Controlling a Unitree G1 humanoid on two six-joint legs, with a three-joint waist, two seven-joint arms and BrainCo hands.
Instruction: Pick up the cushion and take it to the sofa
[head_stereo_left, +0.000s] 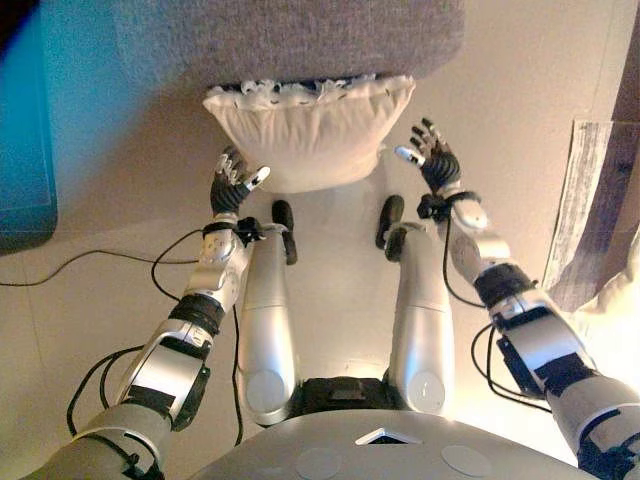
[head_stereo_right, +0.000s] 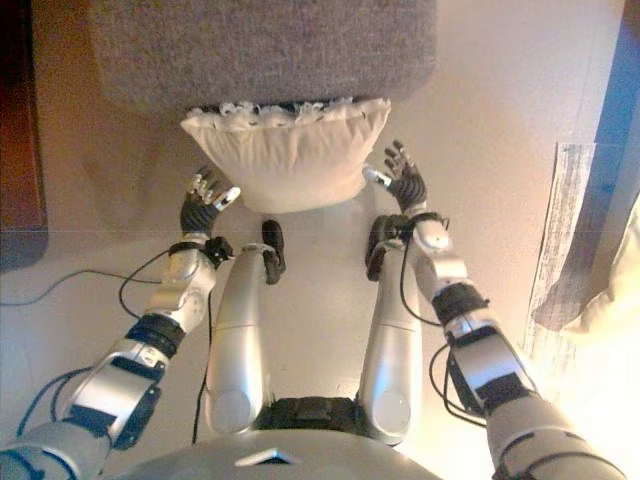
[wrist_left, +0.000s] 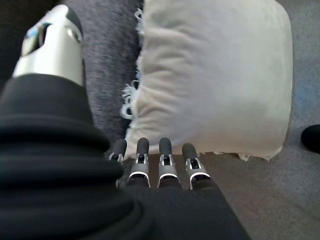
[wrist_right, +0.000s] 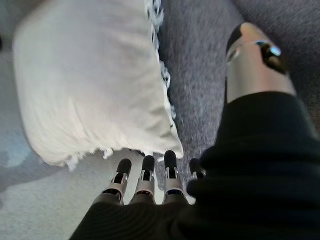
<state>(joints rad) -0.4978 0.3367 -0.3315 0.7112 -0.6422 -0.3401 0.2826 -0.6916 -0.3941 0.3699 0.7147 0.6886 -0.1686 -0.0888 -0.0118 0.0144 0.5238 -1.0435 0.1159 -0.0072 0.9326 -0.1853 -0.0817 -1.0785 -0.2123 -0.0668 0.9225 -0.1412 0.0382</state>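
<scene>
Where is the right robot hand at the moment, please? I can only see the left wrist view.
Observer: The right robot hand is beside the right edge of the cushion. Its fingers are open and it holds nothing.
Operator: Thank you. Could you tell me how it sits compared with the left one?
Observer: In the eye views the left robot hand is by the cushion's left near corner, also open. The cushion lies between the two hands, and the right hand reaches a little further toward the sofa.
Operator: Does the right wrist view show the cushion lifted?
Observer: No. There the cushion rests on the floor against the sofa's front.
</scene>
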